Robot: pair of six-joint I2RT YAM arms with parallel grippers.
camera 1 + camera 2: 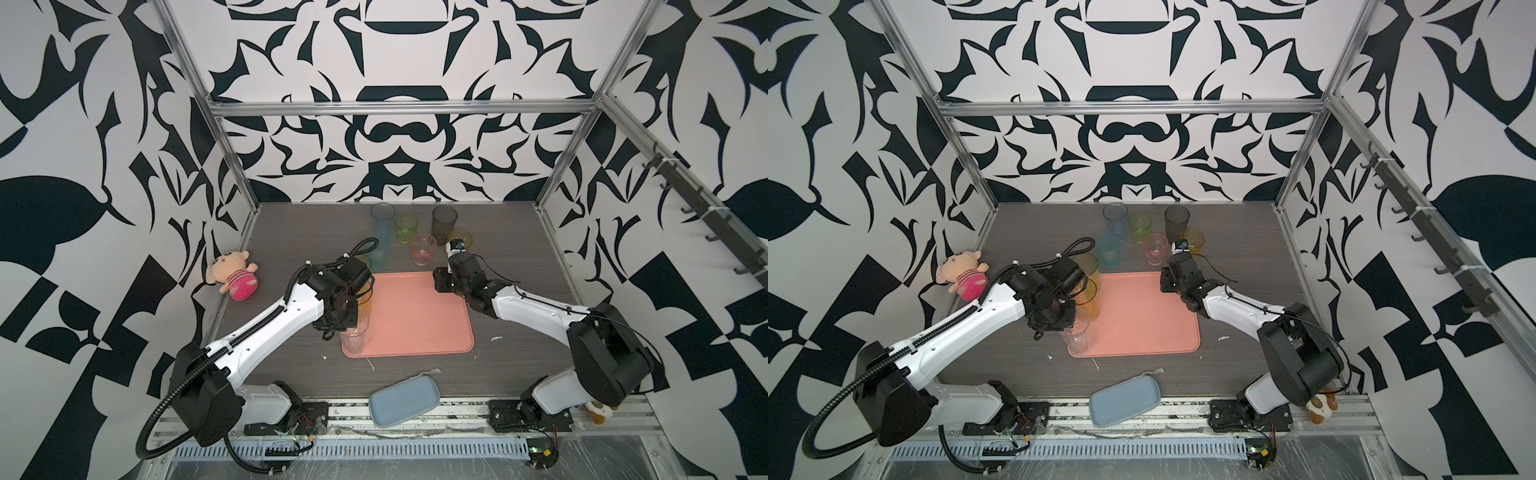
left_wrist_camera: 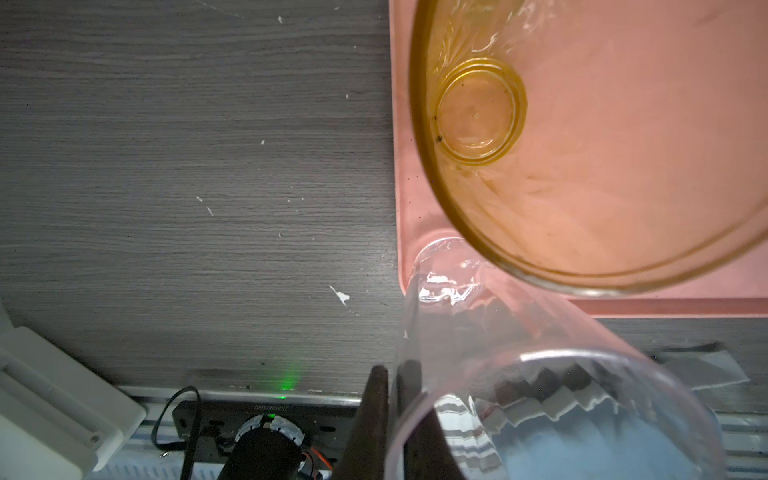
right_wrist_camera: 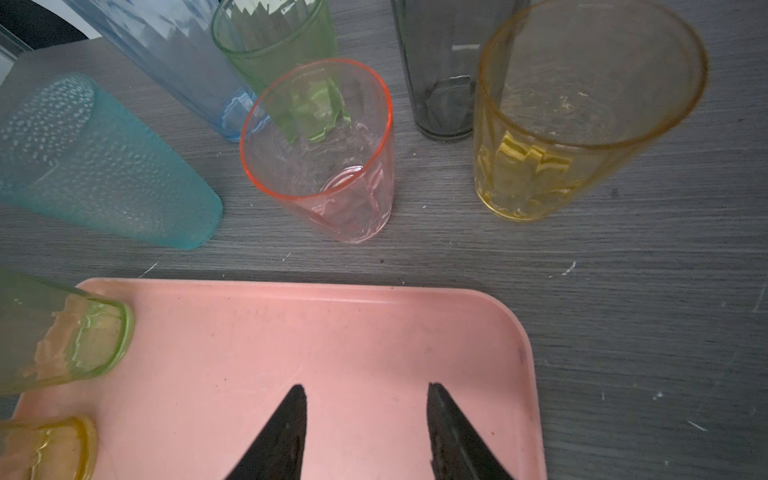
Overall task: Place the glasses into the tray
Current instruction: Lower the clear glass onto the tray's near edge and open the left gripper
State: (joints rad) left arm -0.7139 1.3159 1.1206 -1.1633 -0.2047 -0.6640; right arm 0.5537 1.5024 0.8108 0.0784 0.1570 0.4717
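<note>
The salmon-pink tray (image 1: 419, 316) lies mid-table. My left gripper (image 2: 394, 372) is shut on the rim of a clear glass (image 1: 353, 340), whose base (image 2: 444, 270) is in the tray's near left corner. An amber glass (image 2: 478, 112) stands just behind it on the tray, and a yellow-green glass (image 3: 83, 340) in the far left corner. My right gripper (image 3: 365, 390) hangs open and empty over the tray's far right corner. Beyond the tray on the table stand teal (image 3: 104, 166), blue (image 1: 382, 216), green (image 1: 406, 226), pink (image 3: 324, 158), smoke-grey (image 1: 444, 220) and yellow (image 3: 573, 112) glasses.
A plush doll (image 1: 235, 276) lies at the left wall. A blue-grey oblong pouch (image 1: 403, 399) overhangs the table's front edge. A small toy (image 1: 598, 411) sits by the right arm's base. White crumbs dot the wood-grain tabletop (image 2: 187, 166).
</note>
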